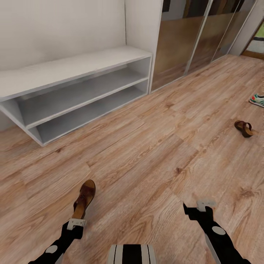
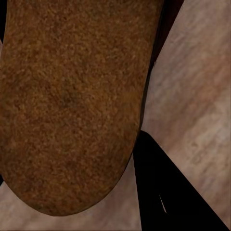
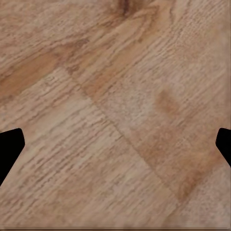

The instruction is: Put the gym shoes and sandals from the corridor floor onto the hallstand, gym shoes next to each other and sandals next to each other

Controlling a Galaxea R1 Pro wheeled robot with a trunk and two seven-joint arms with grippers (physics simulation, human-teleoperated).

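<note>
- The left gripper (image 1: 76, 222) is low over the corridor floor (image 1: 146, 161), at the heel end of the near sandal (image 1: 84, 200).
- In the left wrist view the tan footbed of this sandal (image 2: 72, 101) is very close to the camera, with one dark finger (image 2: 163, 192) just beside its rounded end. I cannot tell if the fingers are pinching the sandal or only standing around it.
- The near sandal lies on the floor with its toe toward the white two-tier unit (image 1: 73, 88). This unit stands against the wall, and both of its open tiers hold no shoes.
- The right gripper (image 1: 201, 207) hangs over bare planks, well apart from any shoe. In the right wrist view its two fingertips (image 3: 9, 144) show at opposite edges with only wood (image 3: 115, 115) between them, so the fingers are spread wide.
- The second sandal (image 1: 244, 128) lies on the floor far to the robot's right, near the edge of the head view.
- A gym shoe (image 1: 258, 99) with green stripes lies on the floor beyond that sandal, cut by the picture edge.
- Mirrored sliding doors (image 1: 190, 36) stand beside the white unit.
</note>
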